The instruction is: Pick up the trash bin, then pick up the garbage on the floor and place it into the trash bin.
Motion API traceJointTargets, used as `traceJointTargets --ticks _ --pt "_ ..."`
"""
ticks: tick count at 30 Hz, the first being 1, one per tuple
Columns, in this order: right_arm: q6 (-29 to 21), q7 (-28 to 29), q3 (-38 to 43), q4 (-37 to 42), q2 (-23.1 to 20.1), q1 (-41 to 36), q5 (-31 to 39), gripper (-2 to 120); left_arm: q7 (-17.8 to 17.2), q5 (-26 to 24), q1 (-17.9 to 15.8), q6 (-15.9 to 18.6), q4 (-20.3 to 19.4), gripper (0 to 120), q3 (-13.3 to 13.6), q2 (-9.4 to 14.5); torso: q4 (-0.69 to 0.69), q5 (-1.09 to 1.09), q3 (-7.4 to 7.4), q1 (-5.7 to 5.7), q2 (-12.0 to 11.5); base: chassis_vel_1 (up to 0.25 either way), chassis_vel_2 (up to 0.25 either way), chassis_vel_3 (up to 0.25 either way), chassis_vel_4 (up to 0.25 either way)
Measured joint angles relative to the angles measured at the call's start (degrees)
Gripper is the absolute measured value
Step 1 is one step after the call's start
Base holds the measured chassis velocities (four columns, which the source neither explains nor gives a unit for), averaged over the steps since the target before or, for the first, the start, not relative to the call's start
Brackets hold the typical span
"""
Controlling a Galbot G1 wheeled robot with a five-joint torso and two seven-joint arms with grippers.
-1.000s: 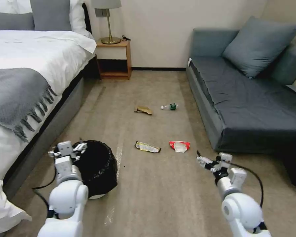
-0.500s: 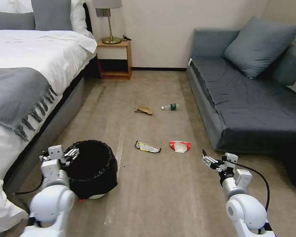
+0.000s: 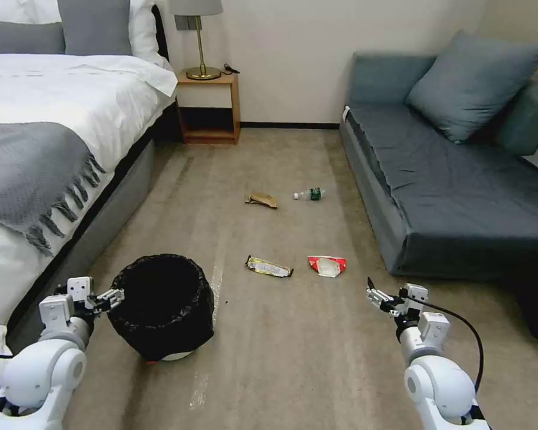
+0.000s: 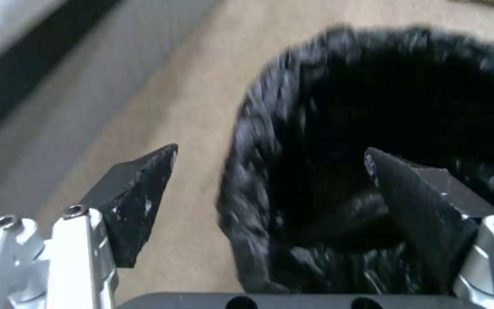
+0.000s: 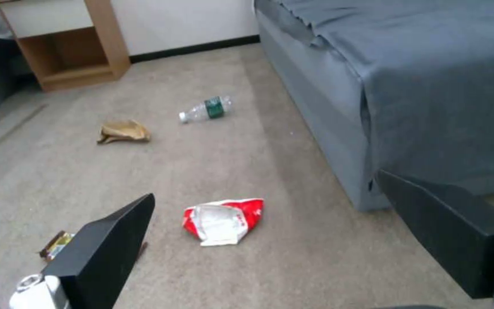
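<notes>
Black crinkled liner covers the trash bin (image 3: 164,304), standing on beige carpet at lower left of the head view. My left gripper (image 3: 104,297) has swung outward from above the rim to the bin's left edge; in the wrist view its fingers (image 4: 138,197) are spread, one outside the wall, one over the dark interior, nothing clamped yet. My right gripper (image 3: 379,297) has drifted slightly lower right, spread and empty. Yellow-silver wrapper (image 3: 269,267) and red-and-white packet (image 3: 326,265) lie mid-frame, uncollected.
</notes>
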Motion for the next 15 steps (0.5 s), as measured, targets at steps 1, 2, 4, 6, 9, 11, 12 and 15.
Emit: traceJointTargets --ticks 1,2,4,6,9,11,12,15 --pt "0.0 0.0 0.0 -0.1 0.1 0.1 -0.1 100 -0.3 -0.5 -0.6 0.3 0.7 88 0.4 -0.4 0.0 0.0 0.0 0.0 0.0 0.0 0.0 0.0 0.0" --pt "0.1 0.0 0.0 -0.3 0.2 0.1 -0.2 100 -0.6 -0.9 -1.0 0.6 1.4 88 0.7 -0.6 0.0 0.01 0.0 0.0 0.0 0.0 0.0 0.0 0.0" --pt "0.1 0.0 0.0 -0.4 0.3 0.2 -0.3 100 -1.0 -1.3 -1.7 0.9 2.2 88 1.1 -0.9 0.0 0.01 0.0 0.0 0.0 0.0 0.0 0.0 0.0" --pt "0.1 0.0 -0.1 -0.7 0.4 0.3 -0.4 100 -1.6 -1.6 -3.3 1.3 4.2 88 1.8 -1.3 -0.01 0.01 0.0 0.0 0.0 0.0 0.0 0.0 0.0" --pt "0.1 0.0 -0.2 -1.0 0.5 0.4 -0.5 100 -2.3 -2.2 -4.7 1.6 6.1 88 2.1 -1.5 -0.01 0.01 0.0 0.0 0.0 0.0 0.0 0.0 0.0" --pt "0.1 0.0 -0.2 -1.3 0.6 0.6 -0.6 100 -3.0 -3.4 -6.1 1.9 8.0 89 2.2 -1.6 0.0 0.02 0.0 0.0 0.0 0.0 0.0 0.0 0.0" --pt "0.1 0.0 -0.3 -1.4 0.6 0.6 -0.6 100 -3.2 -3.9 -6.7 2.0 8.8 89 2.2 -1.7 0.0 0.02 0.0 0.0 0.0 0.0 0.0 0.0 0.0" --pt "0.0 0.1 -0.5 -1.6 0.7 0.8 -0.7 100 -3.6 -4.7 -8.2 2.3 11.0 84 2.4 -2.1 0.0 0.01 0.0 0.0 0.0 0.0 0.0 0.0 0.0"
